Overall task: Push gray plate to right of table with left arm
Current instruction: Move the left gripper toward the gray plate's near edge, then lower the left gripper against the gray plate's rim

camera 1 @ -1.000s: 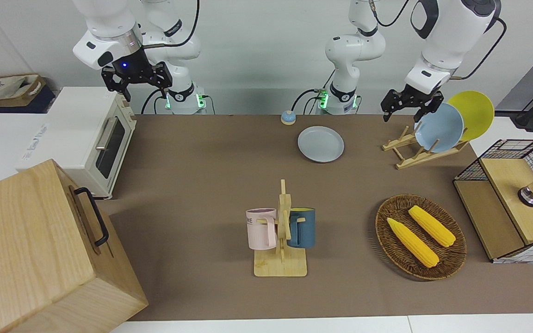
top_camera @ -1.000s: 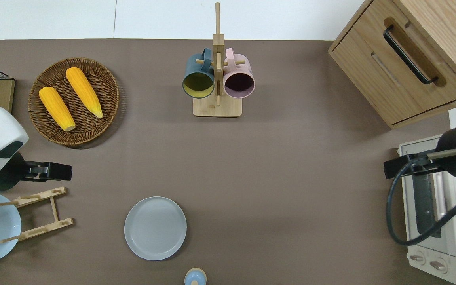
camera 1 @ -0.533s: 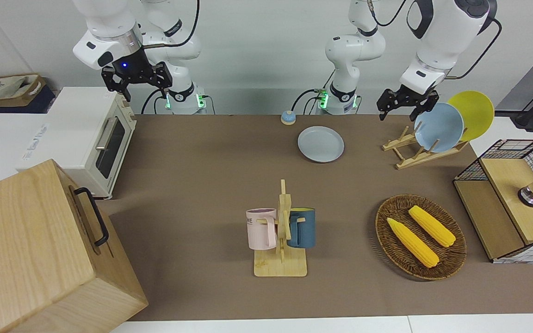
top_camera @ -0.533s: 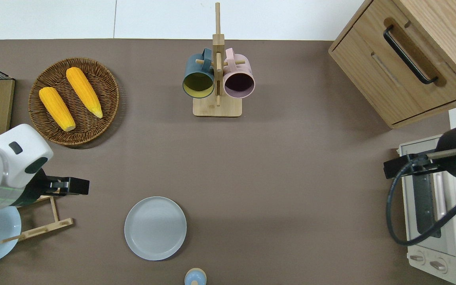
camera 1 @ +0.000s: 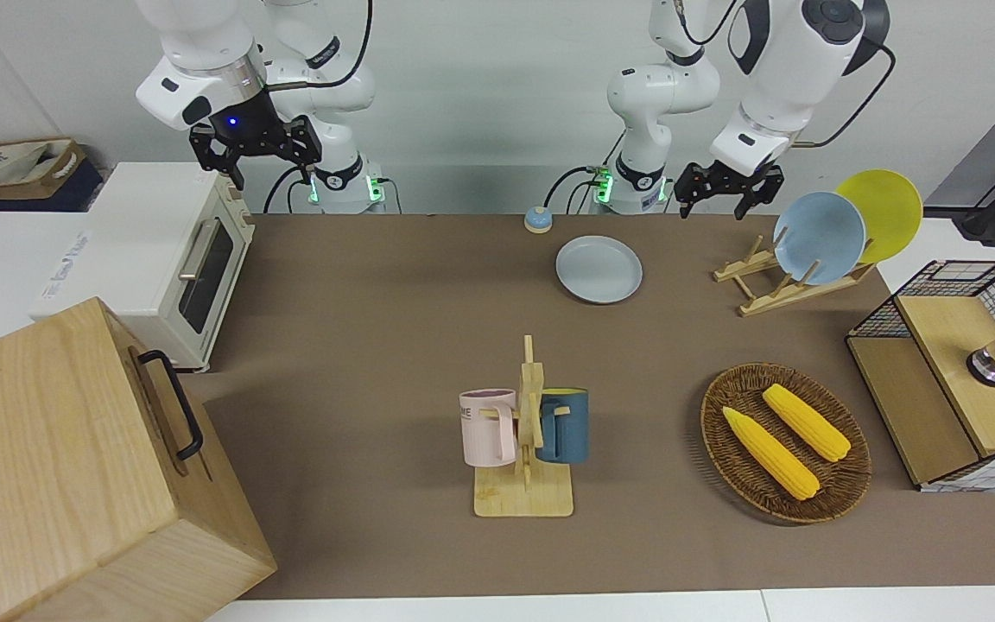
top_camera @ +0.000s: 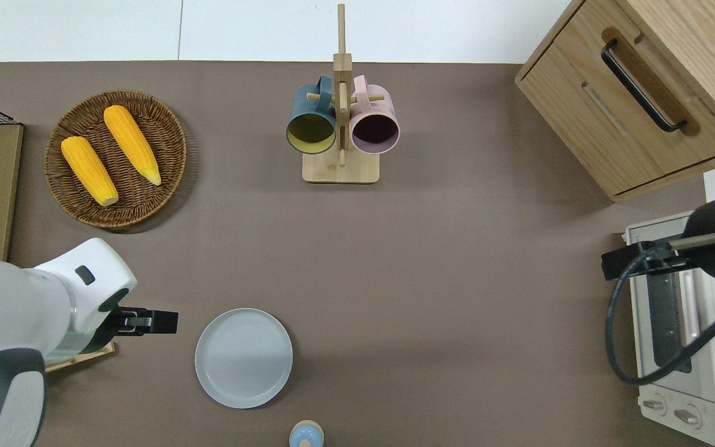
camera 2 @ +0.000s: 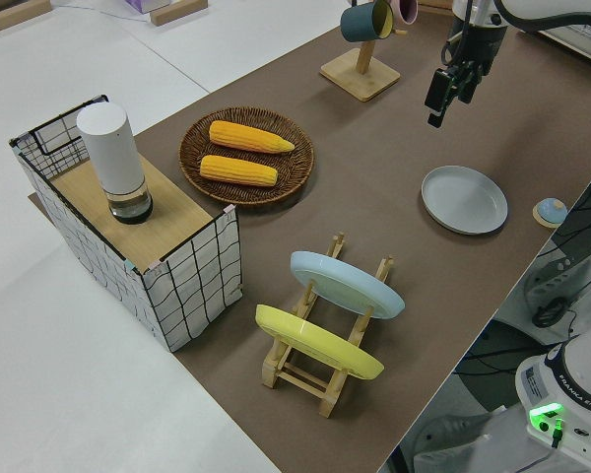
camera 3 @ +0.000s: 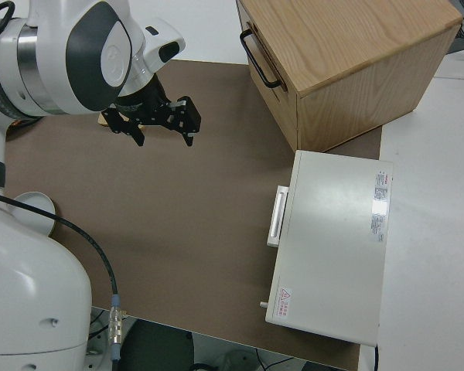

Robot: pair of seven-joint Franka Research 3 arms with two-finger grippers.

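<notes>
We see the gray plate (top_camera: pixel 243 358) lying flat on the table (top_camera: pixel 457 279), close to the robots' edge, w/ a small blue-topped bell (top_camera: pixel 306 434) just beside it, nearer to the robots. The left gripper (top_camera: pixel 168 321) hangs in the air over bare tabletop just beside the plate, on the side toward the left arm's end of the table, not touching it. In the front view we see its two fingers (camera 1: pixel 685 194) spread apart w/ nothing between them. The wooden dish rack (camera 1: pixel 765 289) stands further toward the left arm's end, holding a sky-blue plate (camera 1: pixel 819 238) and a yellow plate (camera 1: pixel 882 212) on edge, both tilted. A wicker basket (top_camera: pixel 165 118) w/ two corn cobs (top_camera: pixel 109 155) sits farther from the robots than the rack. Approx. mid-table, farther from the robots than the gray plate, a wooden mug stand (top_camera: pixel 341 167) carries a dark blue mug (top_camera: pixel 311 124) and a pink mug (top_camera: pixel 375 124). At the right arm's end we see a white toaster oven (camera 1: pixel 178 259) and a wooden drawer cabinet (camera 1: pixel 74 466). The right arm is parked; its gripper (camera 1: pixel 256 151) has fingers apart, empty.
</notes>
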